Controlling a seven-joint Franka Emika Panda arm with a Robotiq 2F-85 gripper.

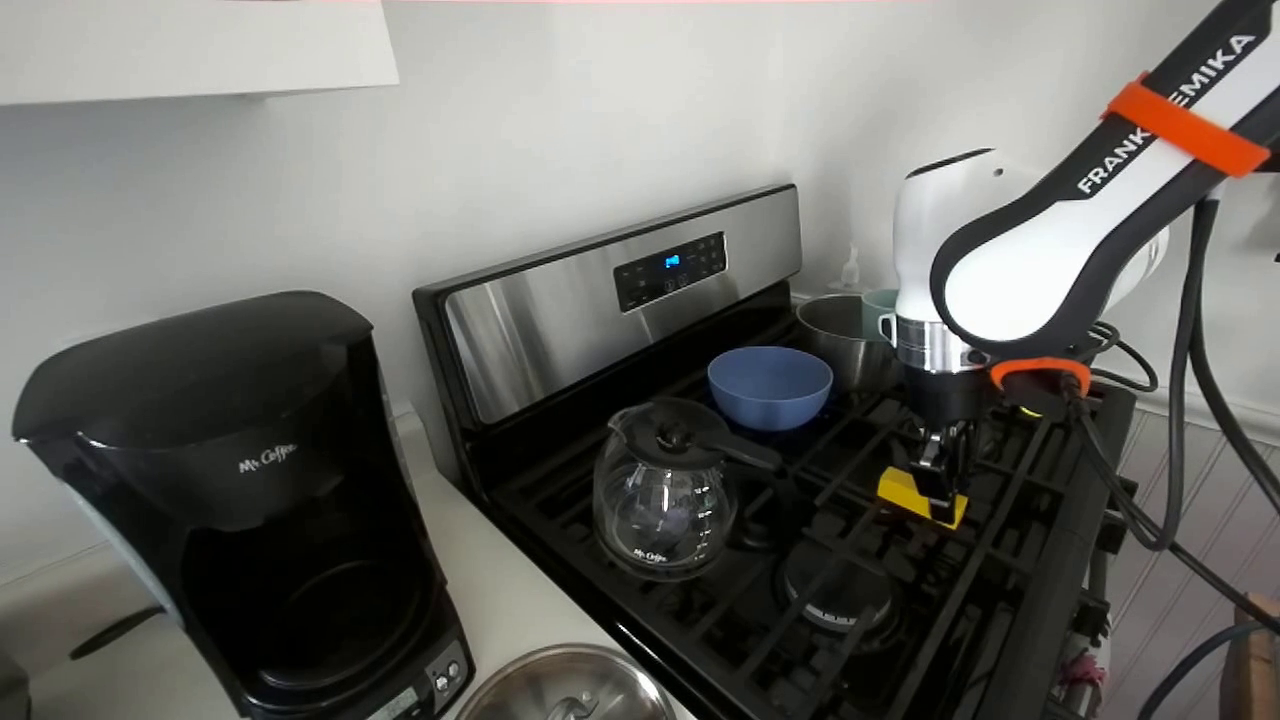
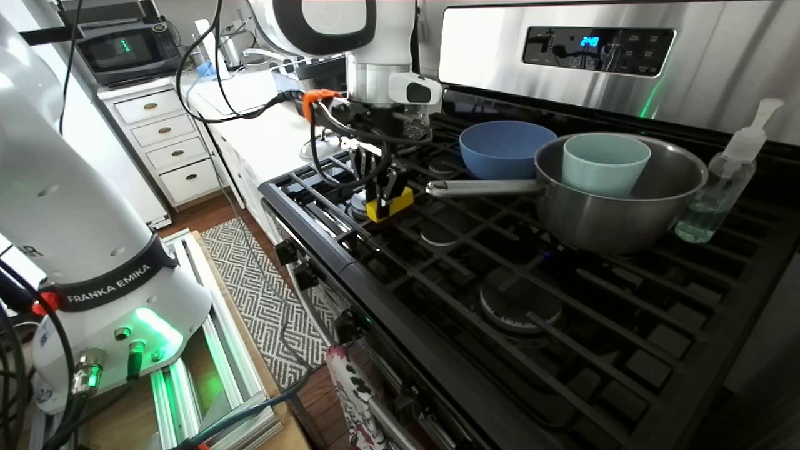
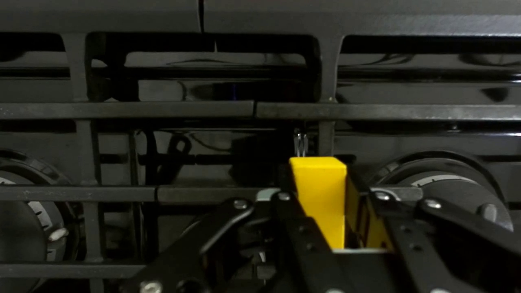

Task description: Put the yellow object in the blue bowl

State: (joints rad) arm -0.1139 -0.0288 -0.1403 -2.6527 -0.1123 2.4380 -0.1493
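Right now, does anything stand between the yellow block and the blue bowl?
Nothing visible seems to block the way from the yellow block to the blue bowl, though in an exterior view the pot handle sticks out near that route.

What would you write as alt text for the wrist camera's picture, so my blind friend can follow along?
A black robot gripper holds a bright yellow block over a dark stove grate. Parts of round burners show at left and right.

The bent arm point(image 1: 1060, 270) points its hand point(image 3: 321, 183) down, 2 fingers point(image 3: 305, 236) clamped.
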